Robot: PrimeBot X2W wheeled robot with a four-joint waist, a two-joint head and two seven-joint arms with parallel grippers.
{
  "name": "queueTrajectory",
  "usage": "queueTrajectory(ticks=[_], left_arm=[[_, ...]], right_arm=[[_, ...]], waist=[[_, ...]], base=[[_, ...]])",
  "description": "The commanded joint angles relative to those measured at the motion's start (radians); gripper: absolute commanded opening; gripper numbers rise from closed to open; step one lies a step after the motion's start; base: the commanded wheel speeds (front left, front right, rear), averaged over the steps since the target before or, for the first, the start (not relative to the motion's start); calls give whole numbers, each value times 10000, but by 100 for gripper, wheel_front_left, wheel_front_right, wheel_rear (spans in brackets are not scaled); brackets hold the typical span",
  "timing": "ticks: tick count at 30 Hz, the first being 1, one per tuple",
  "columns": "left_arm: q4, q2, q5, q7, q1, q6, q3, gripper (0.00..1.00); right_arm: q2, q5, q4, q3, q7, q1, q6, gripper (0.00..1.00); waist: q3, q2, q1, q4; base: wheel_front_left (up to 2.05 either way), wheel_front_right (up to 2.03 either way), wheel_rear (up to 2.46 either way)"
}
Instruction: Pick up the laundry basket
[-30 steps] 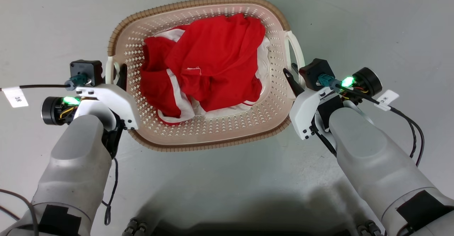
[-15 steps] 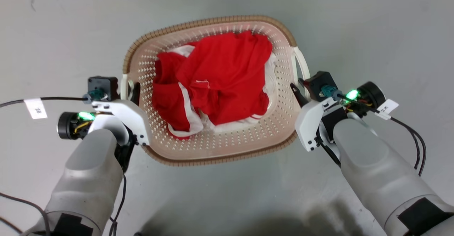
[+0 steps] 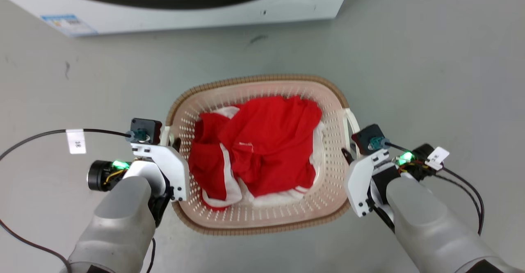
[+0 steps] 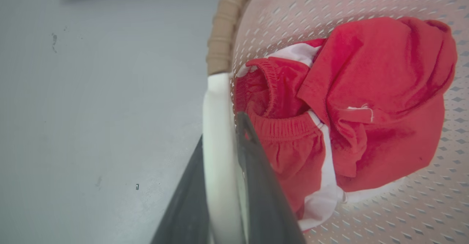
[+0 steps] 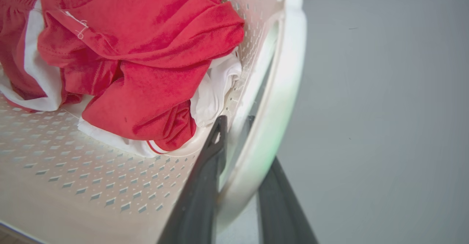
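The laundry basket (image 3: 254, 79) is cream perforated plastic with a brown woven-look rim, and red and white clothes (image 3: 262, 150) lie in it. It sits between my two arms. My left gripper (image 3: 171, 142) is shut on the white left handle (image 4: 218, 126), with one dark finger (image 4: 256, 178) inside the basket and the other outside. My right gripper (image 3: 348, 153) is shut on the white right handle (image 5: 282, 90), which passes between its fingers (image 5: 205, 185). In both wrist views the grey floor looks some way below the handles.
The white base of a washing machine (image 3: 205, 6) with a blue label (image 3: 67, 23) runs along the top of the head view, beyond the basket. Black cables (image 3: 37, 135) trail from both wrists over the grey floor (image 3: 430, 60).
The whole head picture has shifted: the washing machine has come in at the top, and the basket and both arms sit lower. Both grippers keep hold of the handles.
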State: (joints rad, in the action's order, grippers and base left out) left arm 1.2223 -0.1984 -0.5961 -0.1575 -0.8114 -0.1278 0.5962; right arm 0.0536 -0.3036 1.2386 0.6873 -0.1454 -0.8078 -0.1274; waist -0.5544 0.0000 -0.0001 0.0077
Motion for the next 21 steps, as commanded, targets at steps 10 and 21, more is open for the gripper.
queueTrajectory(ticks=[10,21], left_arm=[[-322,77,-807,1080,577,-56,1262,0],[-477,69,-1580,1901,1410,-67,2297,0]], right_arm=[[-60,-581,114,497,995,890,-58,0],[-56,-1235,78,993,1813,1836,-56,0]], waist=[[2190,0,1,-415],[3818,0,1,-540]], base=[[0,0,0],[0,0,0]])
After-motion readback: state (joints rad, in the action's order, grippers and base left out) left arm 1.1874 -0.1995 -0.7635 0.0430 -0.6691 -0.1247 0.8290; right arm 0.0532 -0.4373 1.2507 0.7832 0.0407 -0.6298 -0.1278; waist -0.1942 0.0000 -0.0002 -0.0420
